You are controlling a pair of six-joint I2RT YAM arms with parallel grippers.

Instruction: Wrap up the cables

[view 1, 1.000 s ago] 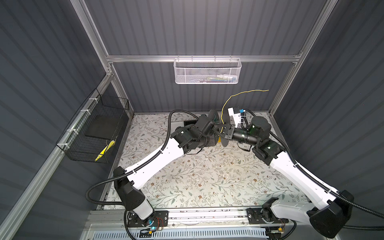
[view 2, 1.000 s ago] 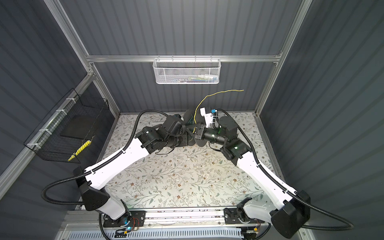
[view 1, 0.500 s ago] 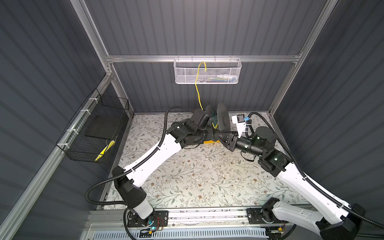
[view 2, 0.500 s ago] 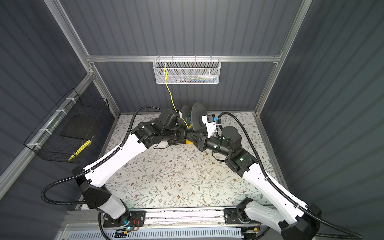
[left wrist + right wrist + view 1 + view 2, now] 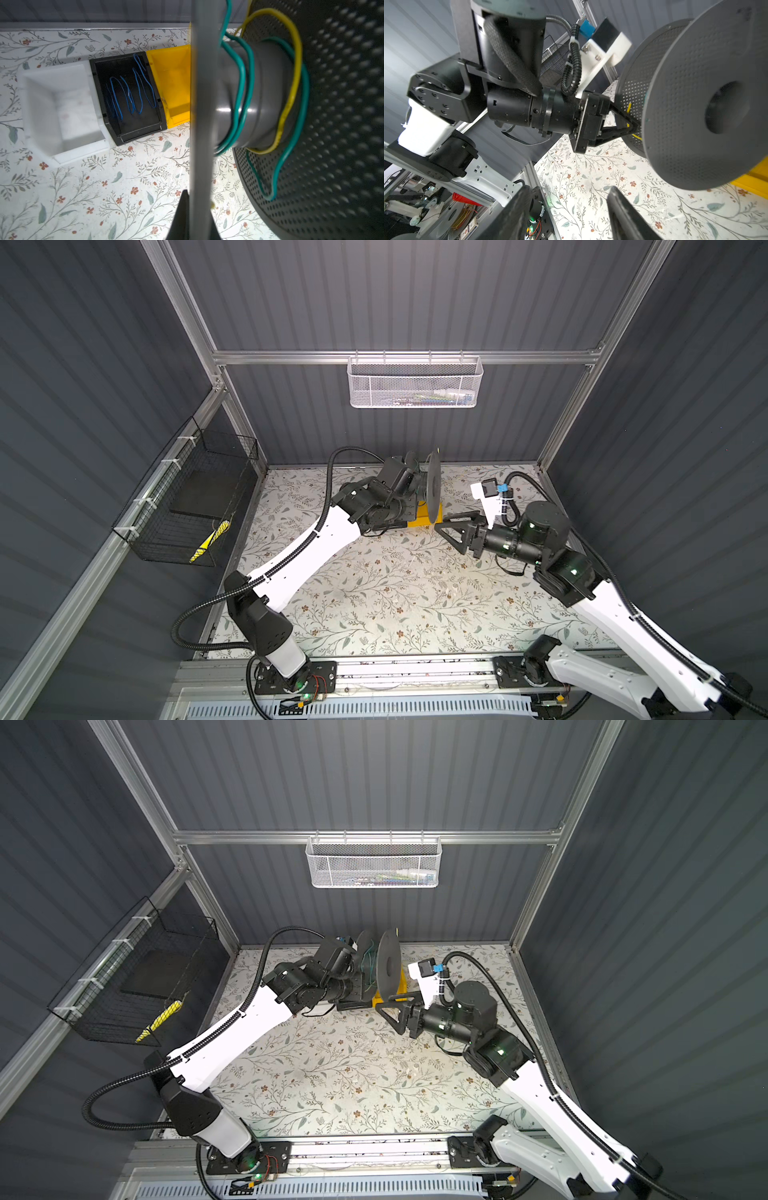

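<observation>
Yellow cable [image 5: 299,56] loops the spool [image 5: 268,93] clamped in left pincer [image 5: 630,124]; right pincer [image 5: 570,188] gapes beside it.

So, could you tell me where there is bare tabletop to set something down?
The front half of the table is bare, from the front rail to the middle. The rear middle is crowded: the spool in the left hand, the right hand beside it, three bins nearby.

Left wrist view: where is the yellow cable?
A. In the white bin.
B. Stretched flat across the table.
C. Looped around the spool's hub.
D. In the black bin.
C: the yellow cable curves around the hub of the grey spool, next to the green wire.
</observation>
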